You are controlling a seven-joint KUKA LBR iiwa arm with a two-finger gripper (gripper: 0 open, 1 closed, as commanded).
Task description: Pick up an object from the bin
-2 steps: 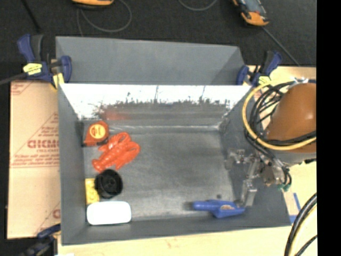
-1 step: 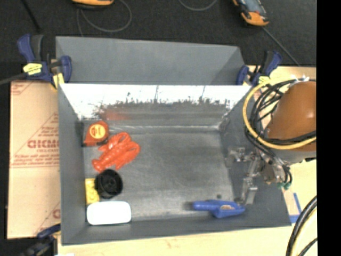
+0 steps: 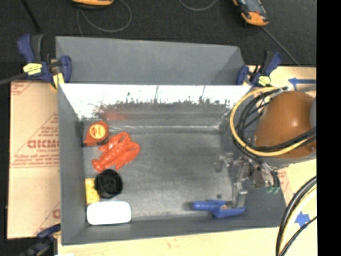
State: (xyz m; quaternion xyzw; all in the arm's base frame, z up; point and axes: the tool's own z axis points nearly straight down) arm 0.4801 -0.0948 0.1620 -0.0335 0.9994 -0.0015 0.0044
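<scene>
My gripper (image 3: 241, 186) hangs at the right side of the bin, under the arm's orange dome and cables. Right below it, by the front wall, lies a blue spring clamp (image 3: 217, 208) with its handles pointing left. The gripper's lower end comes down to the clamp's right part; whether they touch I cannot tell.
Along the left wall lie an orange tape measure (image 3: 96, 133), an orange toy lobster (image 3: 117, 151), a black round disc (image 3: 108, 183) on a yellow piece (image 3: 90, 192), and a white flat block (image 3: 108, 213) in the front left corner. The bin's middle floor is bare grey metal.
</scene>
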